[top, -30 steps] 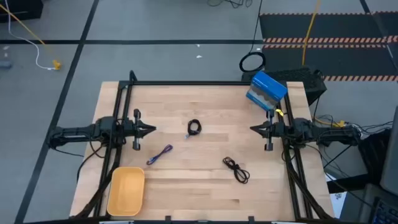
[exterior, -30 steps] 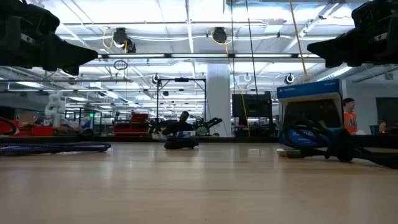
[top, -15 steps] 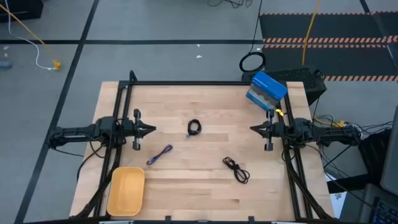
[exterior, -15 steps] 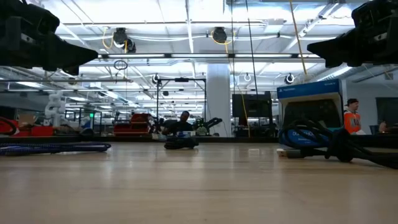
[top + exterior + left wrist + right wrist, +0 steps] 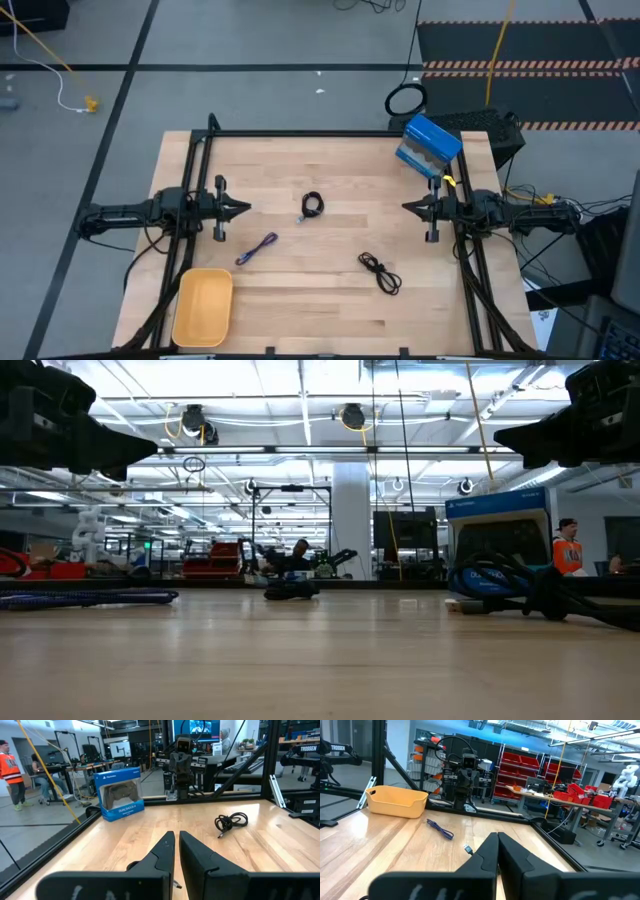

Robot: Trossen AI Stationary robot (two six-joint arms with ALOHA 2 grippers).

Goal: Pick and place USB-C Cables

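1. The wooden table fills the middle of the high view, with a black frame along its edges.
2. The left arm sits at the left edge and its left gripper hangs above the wood, fingers pinched together with only a thin slit between them, nothing held.
3. Same deal opposite: the right gripper hangs by the right edge, fingers pressed close, grasping nothing.
4. A blue controller box sits tilted at the far right corner.
5. A yellow tray lies at the near left corner, nothing visible in it.
6. The loose black cable sprawls toward the near edge, right of centre, well apart from both grippers.
7. The purple cable lies stretched out just beyond the tray, left of centre.
8. The coiled black cable rests about mid-table, between the two grippers.
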